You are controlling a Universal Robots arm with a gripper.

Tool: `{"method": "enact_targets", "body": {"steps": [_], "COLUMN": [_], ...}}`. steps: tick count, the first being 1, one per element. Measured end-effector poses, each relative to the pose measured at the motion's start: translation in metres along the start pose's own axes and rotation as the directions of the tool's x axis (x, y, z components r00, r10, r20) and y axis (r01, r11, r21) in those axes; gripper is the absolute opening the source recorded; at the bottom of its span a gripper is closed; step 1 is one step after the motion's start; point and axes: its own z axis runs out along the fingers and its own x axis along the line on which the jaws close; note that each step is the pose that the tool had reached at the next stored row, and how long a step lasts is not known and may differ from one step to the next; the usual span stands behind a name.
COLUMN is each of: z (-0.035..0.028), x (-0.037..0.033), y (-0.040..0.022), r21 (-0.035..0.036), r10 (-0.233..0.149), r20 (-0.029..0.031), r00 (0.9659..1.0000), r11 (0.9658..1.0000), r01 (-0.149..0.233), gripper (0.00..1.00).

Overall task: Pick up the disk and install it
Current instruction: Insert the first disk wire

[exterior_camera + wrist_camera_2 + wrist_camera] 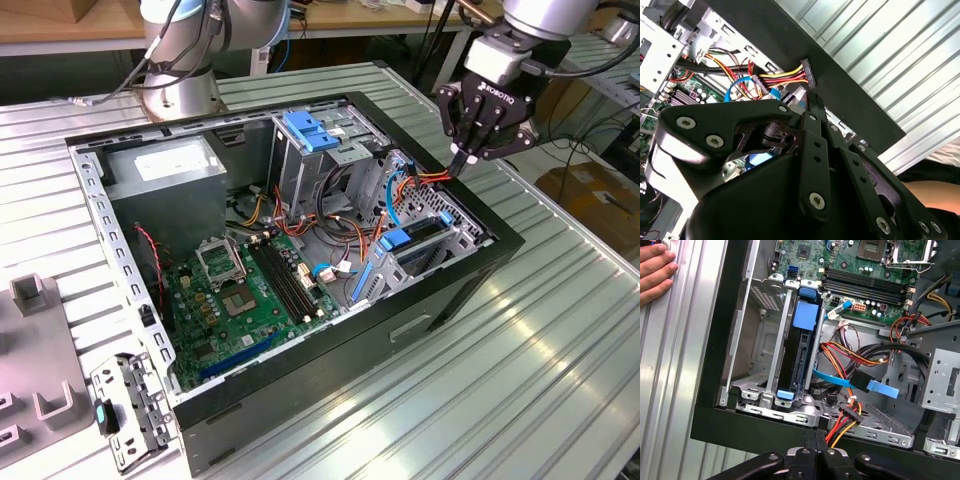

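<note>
Where the ribbed metal table (560,380) carries the open computer case (300,400), the green motherboard (250,290) lies flat on the case's floor. A metal drive cage (760,340) fills the case's corner toward the exterior view's right. The disk (799,357) stands on edge inside it between the rails, with the blue ends of its carrier showing. The gripper (463,158) hangs over the case's wall beside that cage, fingers drawn together. A hand (655,272) rests on the table near the case's edge. A power connector (807,73) with yellow, red and black wires sits right at the fingertips; I cannot tell whether it is pinched.
</note>
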Motion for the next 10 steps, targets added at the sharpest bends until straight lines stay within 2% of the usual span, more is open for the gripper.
{"method": "enact_targets", "body": {"steps": [5,7,9,10], "z": [0.0006,0.0008,0.0010,0.0011], "x": [-0.0025,-0.0026,-0.0027,-0.0027], "y": [-0.0031,-0.0033,-0.0034,-0.0034], "r21": [0.0014,0.0025,0.0044,0.0050], "r10": [-0.047,-0.082,-0.144,-0.161], "r20": [0.0008,0.0011,0.0017,0.0019], "r00": [0.9989,0.9966,0.9896,0.9870], "r11": [0.9989,0.9966,0.9896,0.9870], "r01": [0.047,0.082,0.144,0.161], "gripper": [0.11,0.11,0.11,0.11]}}
